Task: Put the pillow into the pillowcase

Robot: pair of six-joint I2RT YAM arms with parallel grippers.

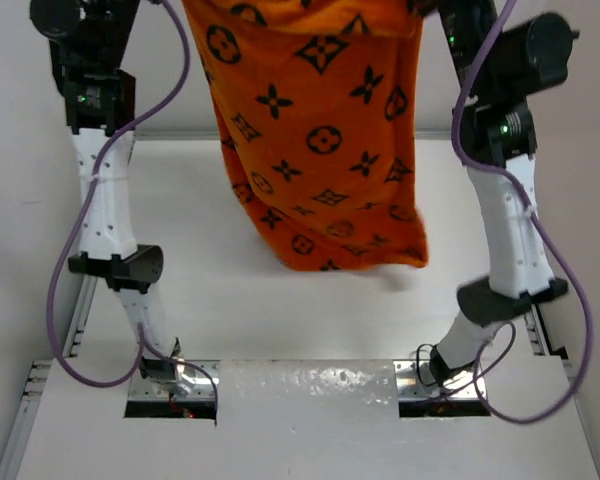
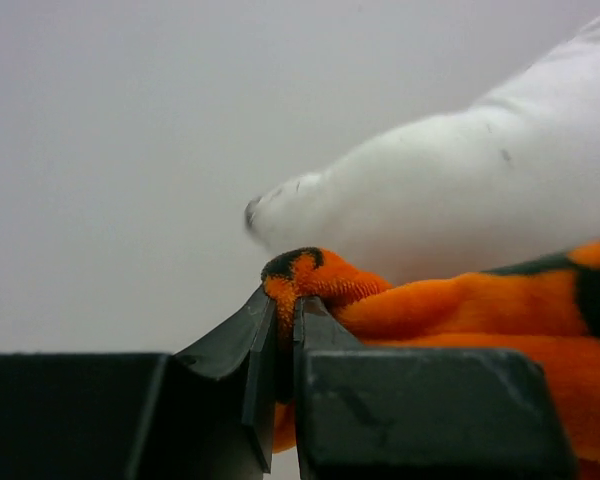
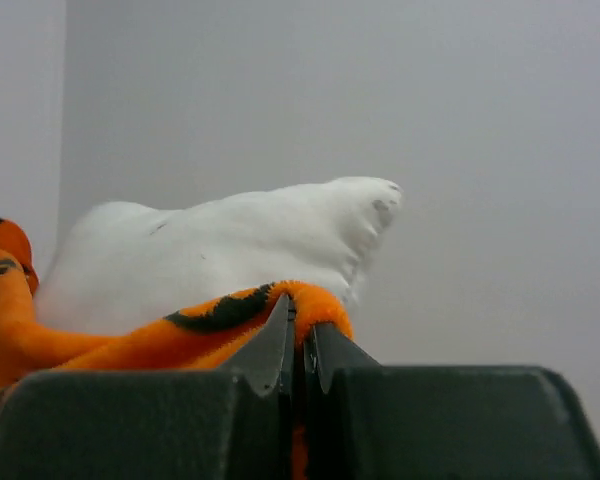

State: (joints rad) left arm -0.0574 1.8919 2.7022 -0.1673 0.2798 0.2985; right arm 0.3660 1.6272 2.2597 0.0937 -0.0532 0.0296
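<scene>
The orange pillowcase (image 1: 315, 130) with dark brown motifs hangs from the top of the top view, its lower end near the table. The white pillow (image 2: 460, 190) sticks out above the case's rim in the left wrist view and in the right wrist view (image 3: 220, 250). My left gripper (image 2: 286, 312) is shut on a corner of the pillowcase rim (image 2: 305, 275). My right gripper (image 3: 302, 322) is shut on the other rim corner (image 3: 315, 300). Both grippers are raised high, out of the top view. A bit of white (image 1: 395, 275) shows below the case's bottom edge.
The white table (image 1: 180, 200) lies under the hanging case. The left arm (image 1: 105, 200) and the right arm (image 1: 510, 210) stand at either side of it. A foil-like strip (image 1: 310, 382) runs between the two arm bases at the near edge.
</scene>
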